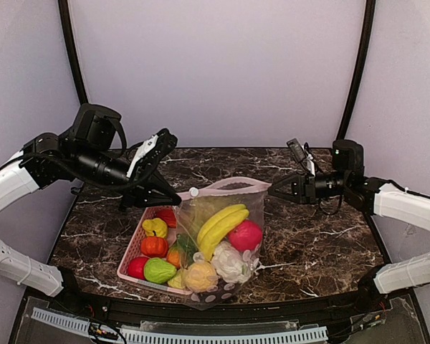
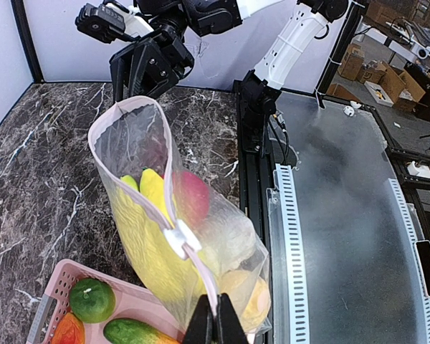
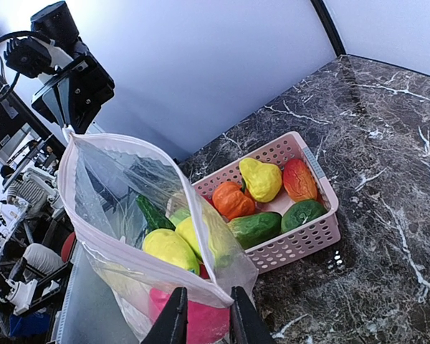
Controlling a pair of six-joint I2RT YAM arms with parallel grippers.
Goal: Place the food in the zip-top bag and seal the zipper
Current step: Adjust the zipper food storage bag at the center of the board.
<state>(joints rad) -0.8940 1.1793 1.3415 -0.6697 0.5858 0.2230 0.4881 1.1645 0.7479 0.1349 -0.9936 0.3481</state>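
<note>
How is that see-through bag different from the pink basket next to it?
The bag is clear; the basket is solid pink with slots. The bag is floppy, its mouth edge pinched by the left claw; the basket sits stiff on the table. Both hold toy food.
</note>
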